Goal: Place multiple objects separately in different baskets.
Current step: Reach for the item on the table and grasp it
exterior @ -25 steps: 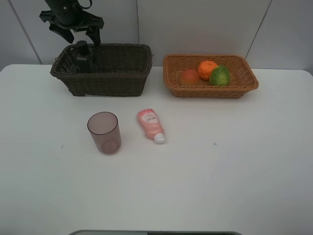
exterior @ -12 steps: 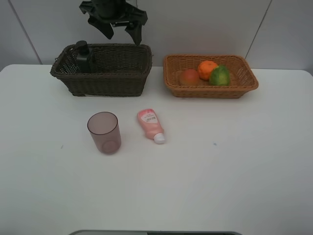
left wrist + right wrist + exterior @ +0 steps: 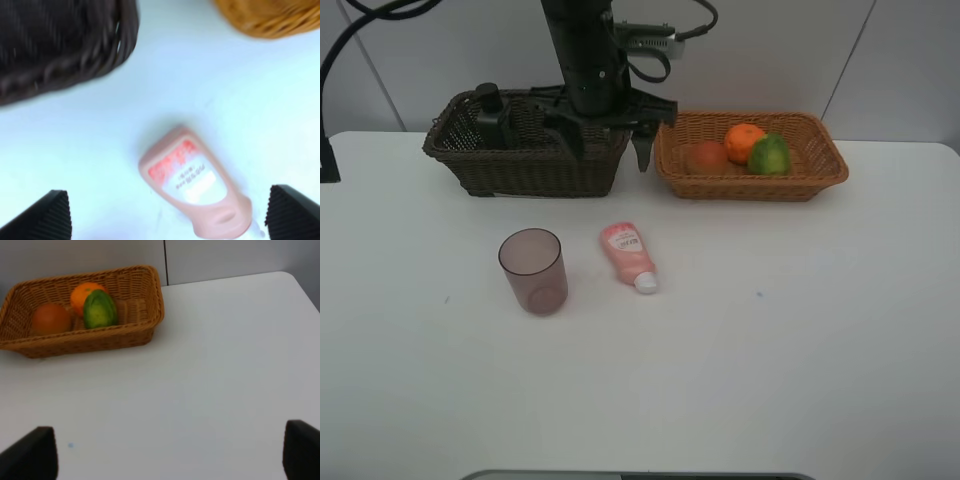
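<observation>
White wall panels stand behind a white bench that carries two woven baskets side by side along its far edge, close together but not touching. In the deeper dark brown basket, on the left of the high view, a dark green pump bottle stands upright in the far left corner. The shallower tan basket holds three fruits: a red-yellow peach-like fruit, an orange and a green bumpy fruit, the last two touching. Nearer the front, a translucent mauve cup stands upright on the bench, and just beside it, apart from it, a pink tube lies flat with its white cap pointing away from the baskets. The left hand hangs over the near right corner of the dark basket, its fingers spread wide and holding nothing; its wrist view looks down on the tube. The right hand shows only its two fingertips, set wide apart and empty, above bare bench well clear of the tan basket.
</observation>
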### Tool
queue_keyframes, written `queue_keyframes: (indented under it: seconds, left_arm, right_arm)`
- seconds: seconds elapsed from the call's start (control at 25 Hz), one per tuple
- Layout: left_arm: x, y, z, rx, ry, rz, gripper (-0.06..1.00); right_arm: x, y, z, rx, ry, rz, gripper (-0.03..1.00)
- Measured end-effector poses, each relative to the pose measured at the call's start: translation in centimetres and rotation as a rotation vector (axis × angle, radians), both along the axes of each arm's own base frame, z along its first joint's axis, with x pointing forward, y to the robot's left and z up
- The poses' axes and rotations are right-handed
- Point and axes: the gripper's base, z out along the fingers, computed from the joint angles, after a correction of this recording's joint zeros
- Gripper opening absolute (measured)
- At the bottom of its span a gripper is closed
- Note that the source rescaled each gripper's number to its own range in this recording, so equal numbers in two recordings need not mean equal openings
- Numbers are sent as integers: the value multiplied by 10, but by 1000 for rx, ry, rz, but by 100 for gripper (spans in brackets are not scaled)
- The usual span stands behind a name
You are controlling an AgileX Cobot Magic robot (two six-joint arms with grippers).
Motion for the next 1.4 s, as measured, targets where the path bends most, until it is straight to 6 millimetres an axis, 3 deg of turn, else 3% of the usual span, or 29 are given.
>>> queue_keyframes:
  seconds: [0.4,0.8,1.16,1.4]
  left_arm:
    - [-31,-17,-39,11,75,109,100]
    - [-46,-32,-57,-6,114,208,100]
    - [-56,-25,-80,19,148,271,100]
    - [-53,-27,-85,-24,116,290,100]
  right_arm:
    - [0,0,0,0,0,0,100]
    - [0,0,0,0,0,0,100]
    - [0,0,0,0,0,0,100]
    - [0,0,0,0,0,0,100]
